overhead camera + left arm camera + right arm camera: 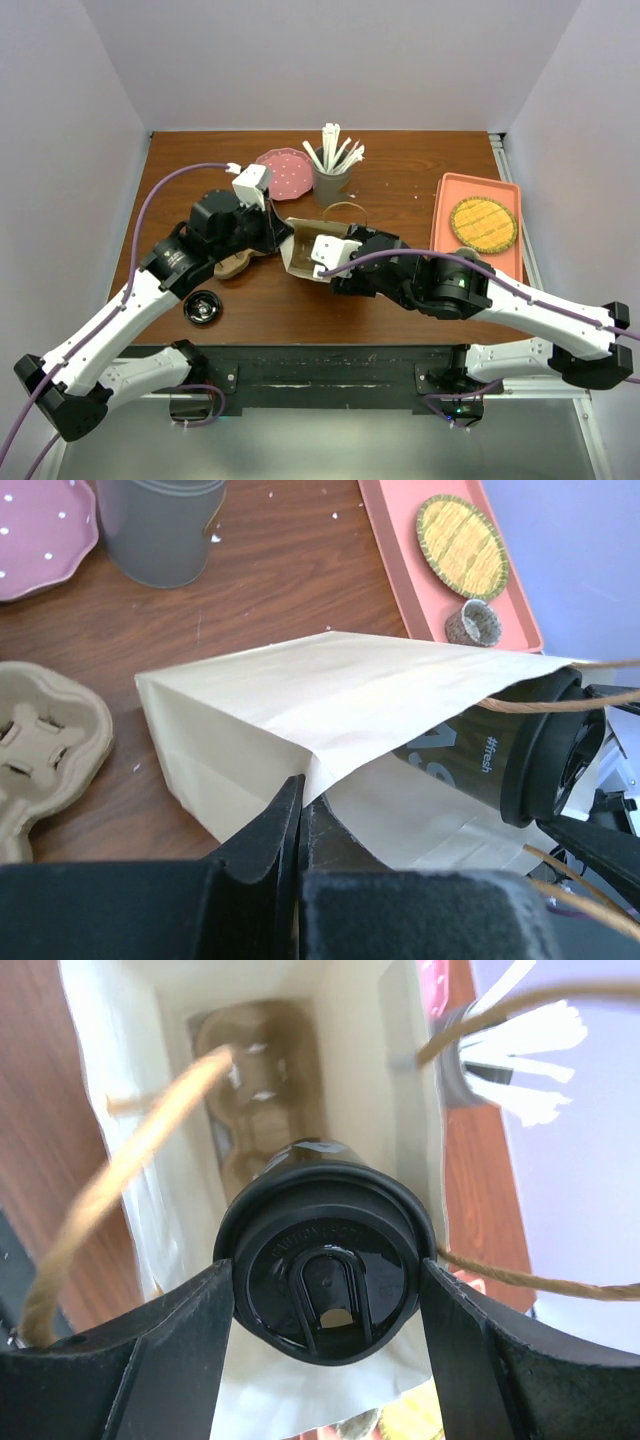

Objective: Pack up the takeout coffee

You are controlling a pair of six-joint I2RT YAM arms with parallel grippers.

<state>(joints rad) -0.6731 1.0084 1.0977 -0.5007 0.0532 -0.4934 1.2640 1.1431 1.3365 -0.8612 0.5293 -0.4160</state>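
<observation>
**One cup, one bag — both grippers gripping**

One takeout coffee (325,1250) lies partway inside the mouth of the one paper bag (300,700), its lid end outside. The right gripper (325,1290) is clamped on the lid. The left gripper (300,810) is pinched together on the bag's wall. Near the bag are one pulp carrier (40,740) and one loose lid (203,308). The bag covers most of the lettering — only "#fresh" reads. From above, the arms hide the cup.

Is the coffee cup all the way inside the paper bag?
Only partly. The coffee cup lies on its side, bottom end inside the paper bag, lid end sticking out of the mouth.
</observation>
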